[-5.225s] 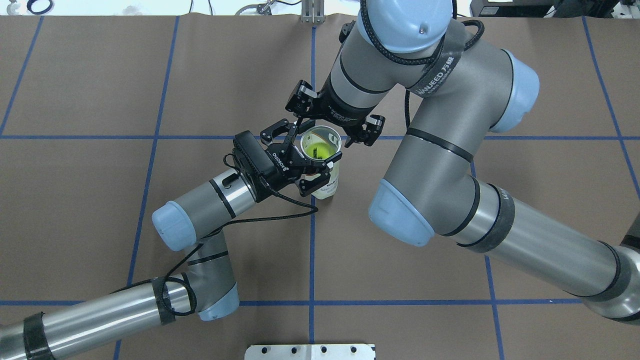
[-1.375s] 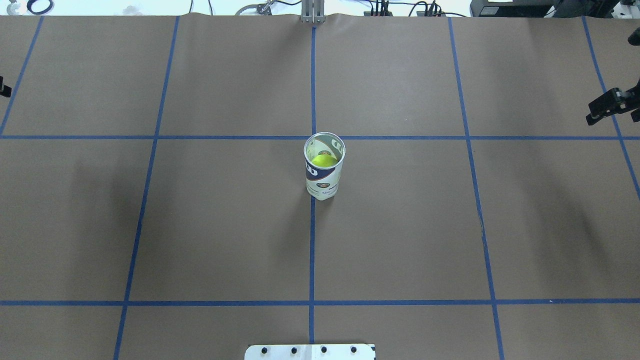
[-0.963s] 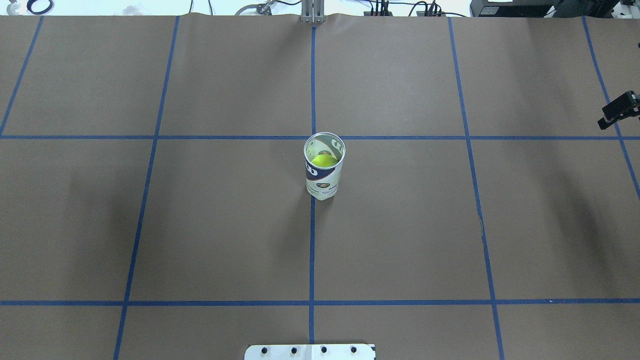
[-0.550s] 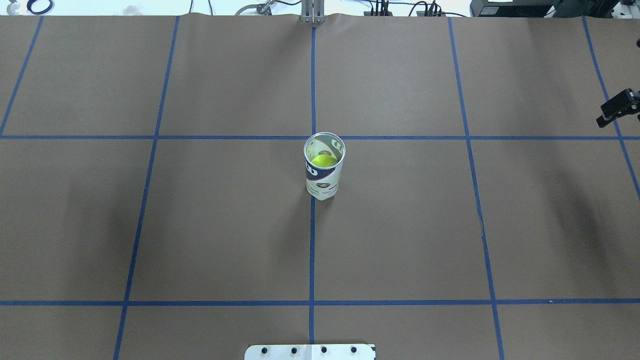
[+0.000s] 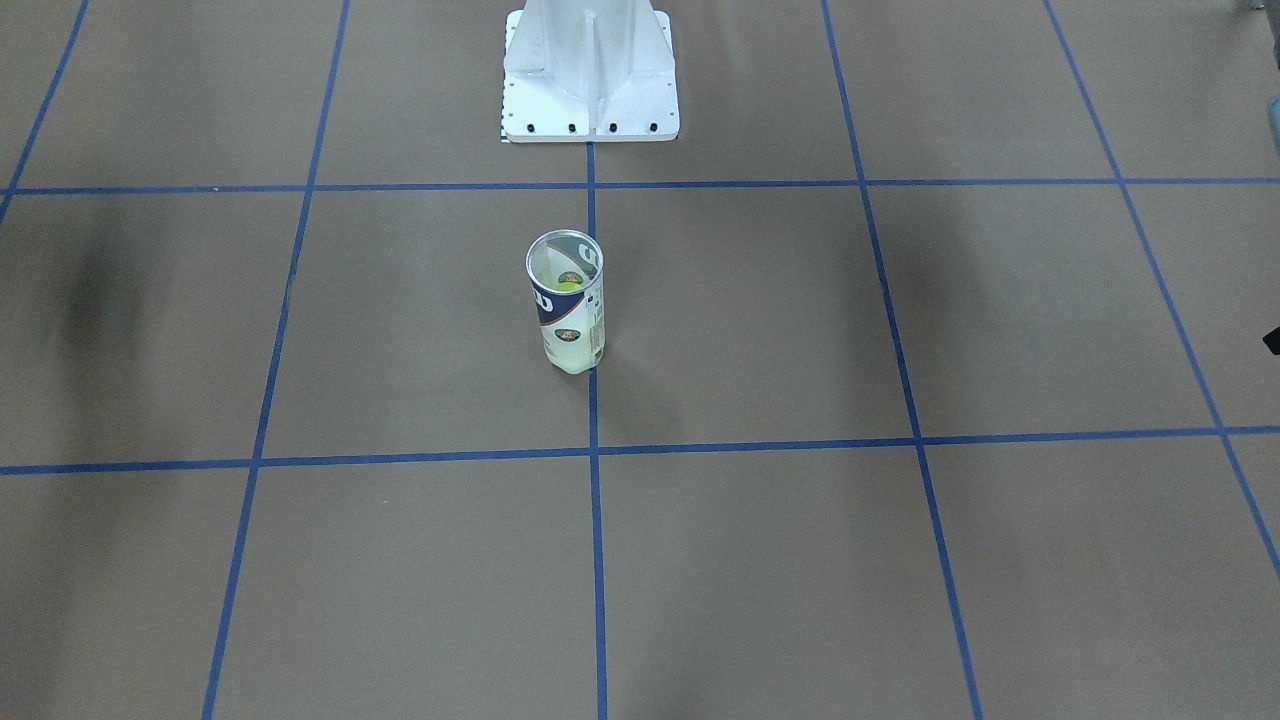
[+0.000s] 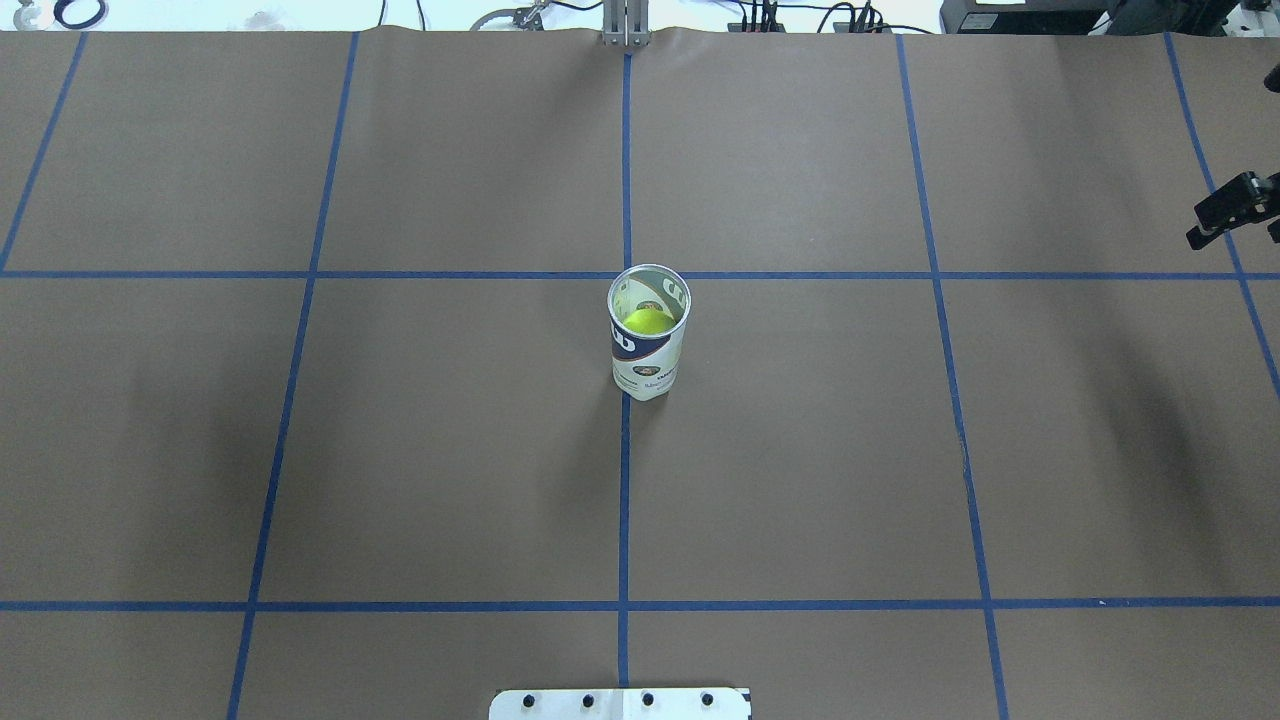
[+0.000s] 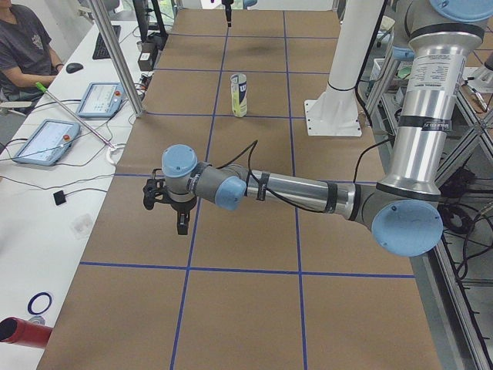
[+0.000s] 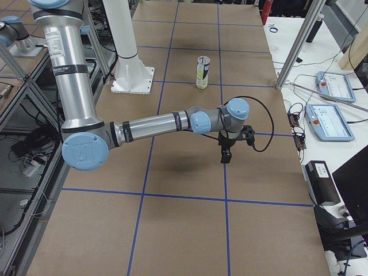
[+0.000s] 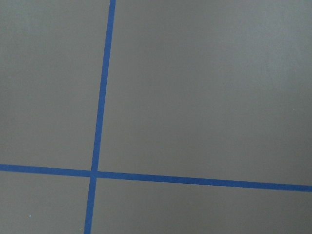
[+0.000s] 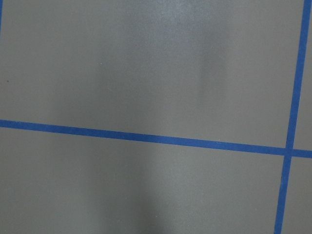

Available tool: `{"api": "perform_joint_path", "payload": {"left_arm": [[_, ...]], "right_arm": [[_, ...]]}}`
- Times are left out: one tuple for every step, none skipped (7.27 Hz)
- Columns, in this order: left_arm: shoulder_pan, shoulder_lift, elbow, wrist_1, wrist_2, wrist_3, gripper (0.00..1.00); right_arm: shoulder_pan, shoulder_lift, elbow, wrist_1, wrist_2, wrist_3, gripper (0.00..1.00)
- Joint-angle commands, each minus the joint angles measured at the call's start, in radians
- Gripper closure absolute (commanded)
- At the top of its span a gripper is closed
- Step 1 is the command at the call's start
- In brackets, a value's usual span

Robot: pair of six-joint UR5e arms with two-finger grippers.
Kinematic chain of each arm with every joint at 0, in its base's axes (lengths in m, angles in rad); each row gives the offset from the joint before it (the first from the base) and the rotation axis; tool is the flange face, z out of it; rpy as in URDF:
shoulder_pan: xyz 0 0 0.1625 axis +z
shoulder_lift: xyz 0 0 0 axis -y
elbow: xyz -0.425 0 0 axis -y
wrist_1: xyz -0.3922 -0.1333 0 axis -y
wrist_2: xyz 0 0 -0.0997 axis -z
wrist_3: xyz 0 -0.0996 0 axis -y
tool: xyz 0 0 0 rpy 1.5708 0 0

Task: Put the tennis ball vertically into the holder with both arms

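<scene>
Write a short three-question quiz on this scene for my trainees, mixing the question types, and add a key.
1. True or false: the tennis ball sits inside the holder.
2. The holder stands: A) upright, B) on its side, C) upside down.
3. Does the left hand or the right hand touch the holder?
Key: 1 true. 2 A. 3 No, both are well apart from it.

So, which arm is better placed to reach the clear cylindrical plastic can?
Right, marginally: the right gripper shows at the overhead view's edge, the left gripper outside it; both far from the can.
</scene>
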Motion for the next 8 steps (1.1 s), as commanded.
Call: {"api": "perform_joint_path", "payload": {"left_arm": [[-0.029,0.000,-0.003,0.071,0.055,0.117,0.01],[-0.026,-0.002,-0.005,0.073,0.069,0.118,0.01],[-0.028,0.007,-0.011,0.073,0.067,0.119,0.01],[-0.025,0.024,-0.014,0.071,0.067,0.119,0.01],[-0.023,0.033,-0.013,0.071,0.067,0.119,0.00],[-0.020,0.035,-0.014,0.065,0.058,0.115,0.00],[-0.019,0.033,-0.011,0.054,0.058,0.107,0.00],[-0.014,0.024,-0.011,0.050,0.058,0.104,0.00]], "right_arm": [[0.000,0.007,-0.014,0.000,0.002,0.000,0.00],[0.000,0.007,-0.011,0.000,0.001,0.005,0.00],[0.000,0.010,-0.014,0.000,-0.001,0.005,0.00],[0.000,0.009,-0.014,0.000,0.000,0.003,0.00],[0.001,-0.002,-0.014,0.000,0.002,0.000,0.00],[0.004,-0.002,-0.011,0.000,0.002,-0.002,0.00],[0.009,-0.003,-0.006,0.000,0.004,-0.003,0.00],[0.032,-0.002,-0.006,0.000,0.020,-0.003,0.00]]}}
